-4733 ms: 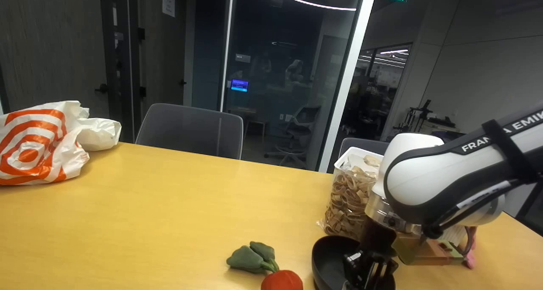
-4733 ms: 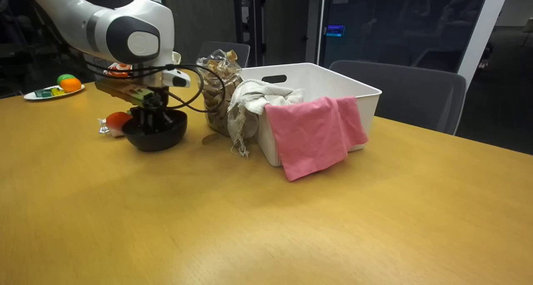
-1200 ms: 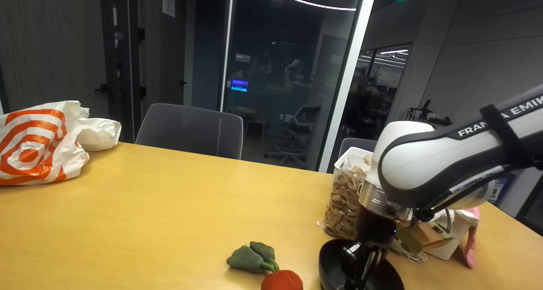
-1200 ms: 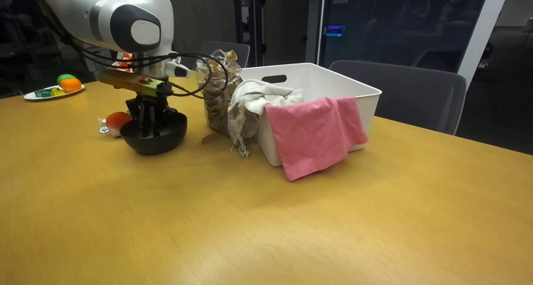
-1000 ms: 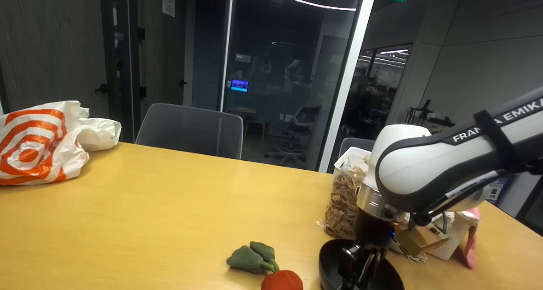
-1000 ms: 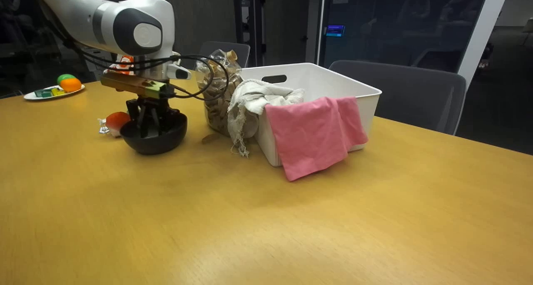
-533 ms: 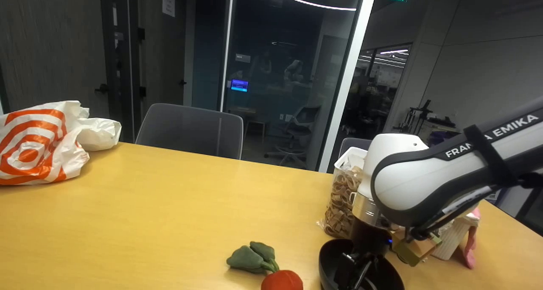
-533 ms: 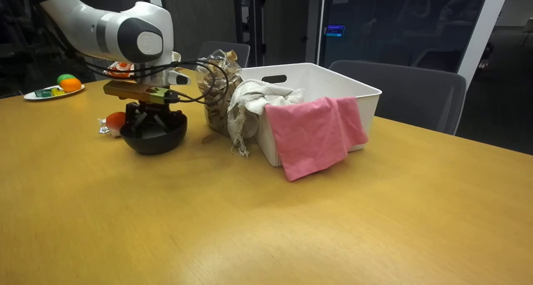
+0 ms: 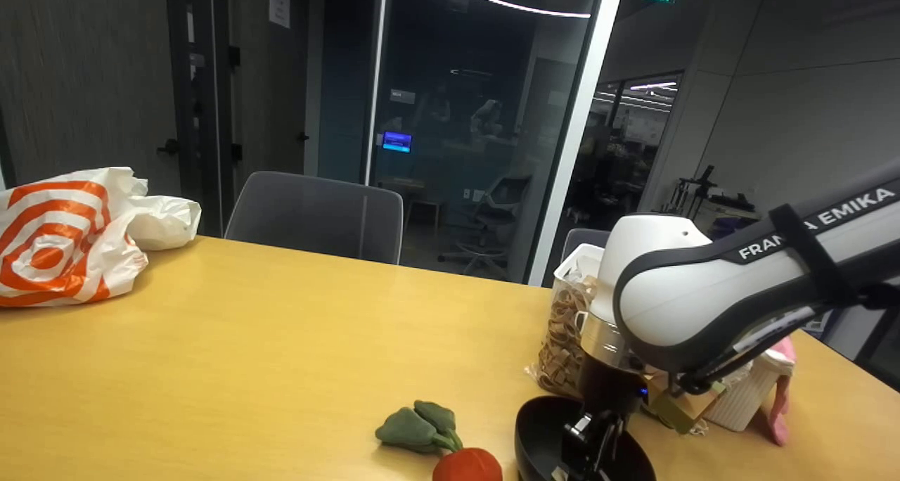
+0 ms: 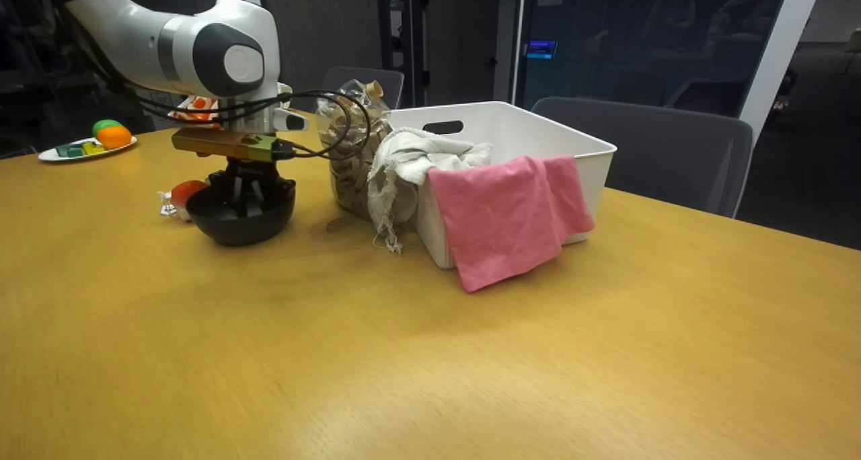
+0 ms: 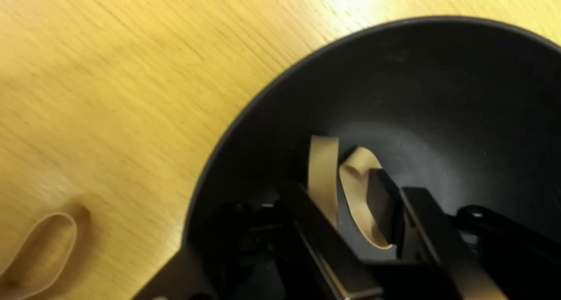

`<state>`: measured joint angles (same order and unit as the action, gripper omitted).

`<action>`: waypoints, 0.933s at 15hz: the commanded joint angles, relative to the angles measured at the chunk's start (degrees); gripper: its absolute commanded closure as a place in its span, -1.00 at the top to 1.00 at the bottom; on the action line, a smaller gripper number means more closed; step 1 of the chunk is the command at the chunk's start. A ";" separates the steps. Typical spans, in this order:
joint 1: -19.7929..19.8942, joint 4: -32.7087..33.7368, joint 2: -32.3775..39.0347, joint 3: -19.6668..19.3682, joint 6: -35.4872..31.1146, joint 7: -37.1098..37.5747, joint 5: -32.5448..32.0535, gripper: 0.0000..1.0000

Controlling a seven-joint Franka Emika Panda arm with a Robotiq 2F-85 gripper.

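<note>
In both exterior views my gripper (image 10: 245, 208) points down into a black bowl (image 10: 235, 230) on the table. From the wrist, the gripper (image 11: 334, 197) stands partly open inside the bowl (image 11: 438, 67), its fingers (image 11: 385, 203) apart. Two tan rubber bands lie in the bowl between them: a strip-like band (image 11: 323, 173) beside the left finger and a curled band (image 11: 357, 194) against or very near the right pad. Contact cannot be made out for certain. Another rubber band (image 11: 81, 214) rests on the table outside the bowl.
A clear bag of rubber bands (image 9: 559, 354) stands close behind the bowl. Beside it is a white bin (image 10: 538, 134) with a pale cloth (image 10: 417, 154) and a pink cloth (image 10: 504, 211). Green peppers (image 9: 408, 430) and a red tomato (image 9: 467, 467) lie near the bowl.
The fingers spread wide about half a second ago and have since drawn closer together. The bowl has slid slightly toward the tomato, and the arm has shifted a little the same way.
</note>
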<state>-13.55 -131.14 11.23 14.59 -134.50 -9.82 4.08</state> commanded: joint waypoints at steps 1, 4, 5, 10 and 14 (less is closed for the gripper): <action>-0.18 0.36 -0.11 0.24 -0.70 -0.21 -1.57 -0.67; -0.14 0.38 -0.24 0.18 -0.59 0.01 -1.82 -0.73; -0.11 0.38 -0.29 0.16 -0.51 0.04 -1.78 -0.67; 0.19 0.46 -0.91 0.19 0.51 -0.21 -1.00 -0.65; 0.41 0.22 -2.12 0.87 1.15 -1.64 1.03 0.02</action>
<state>-13.51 -130.88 11.08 14.60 -134.37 -9.88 3.37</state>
